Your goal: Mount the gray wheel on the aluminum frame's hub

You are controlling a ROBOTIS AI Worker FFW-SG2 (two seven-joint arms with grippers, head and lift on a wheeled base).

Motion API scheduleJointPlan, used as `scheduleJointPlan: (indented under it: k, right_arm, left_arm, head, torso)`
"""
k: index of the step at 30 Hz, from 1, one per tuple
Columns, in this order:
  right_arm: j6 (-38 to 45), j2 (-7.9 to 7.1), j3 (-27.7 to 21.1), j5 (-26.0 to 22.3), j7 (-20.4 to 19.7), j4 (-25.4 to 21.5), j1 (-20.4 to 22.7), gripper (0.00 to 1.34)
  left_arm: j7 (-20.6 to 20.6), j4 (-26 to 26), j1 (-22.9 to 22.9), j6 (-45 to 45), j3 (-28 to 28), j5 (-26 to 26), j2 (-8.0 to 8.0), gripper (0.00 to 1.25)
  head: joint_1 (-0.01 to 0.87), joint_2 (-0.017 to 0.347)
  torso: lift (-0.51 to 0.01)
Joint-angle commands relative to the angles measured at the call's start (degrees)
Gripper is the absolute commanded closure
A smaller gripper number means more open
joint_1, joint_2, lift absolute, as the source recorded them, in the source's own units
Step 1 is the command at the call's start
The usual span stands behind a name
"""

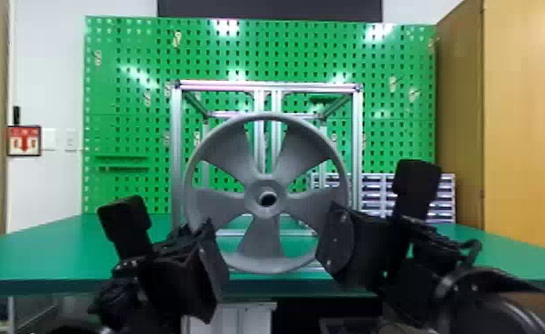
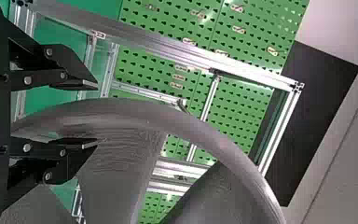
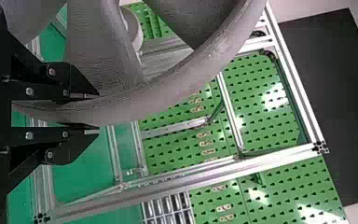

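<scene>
Gray wheel [image 1: 260, 242] held upright before the aluminum frame [image 1: 176, 146], its rim [image 1: 267, 117] clasped at four o'clock by the right gripper [image 1: 336, 237], jaws narrowed, and loosely straddled at eight o'clock by the left gripper [image 1: 209, 248], jaws partly open.

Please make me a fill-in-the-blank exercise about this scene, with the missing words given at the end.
1. The gray wheel has ____ spokes.
2. The aluminum frame stands ____ the wheel, as the head view shows.
3. The color of the pegboard is ____.
4. The gripper closed on the wheel's rim is the robot's ____ one.

Missing words: five; behind; green; right.
</scene>
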Motion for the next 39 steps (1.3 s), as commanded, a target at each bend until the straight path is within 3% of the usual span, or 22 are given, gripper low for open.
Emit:
scheduleJointPlan:
  k: [1,39]
  right_arm:
    - [0.5,0.05,0.0,-0.2,-0.1,1.0,-1.1,1.2]
    - [2.5,0.05,-0.8,-0.3,-0.2,6.2,-4.2,1.2]
  left_arm:
    - [0.0,0.7,-0.7,0.6,-0.6,-0.4,-0.19,0.78]
    - [-0.1,5.6,-4.0,1.1,-1.3,-2.3,-0.8,0.76]
  head:
    - [-0.005,0.006]
    - [-0.005,0.006]
  torso:
    - [-0.499]
    - [-0.499]
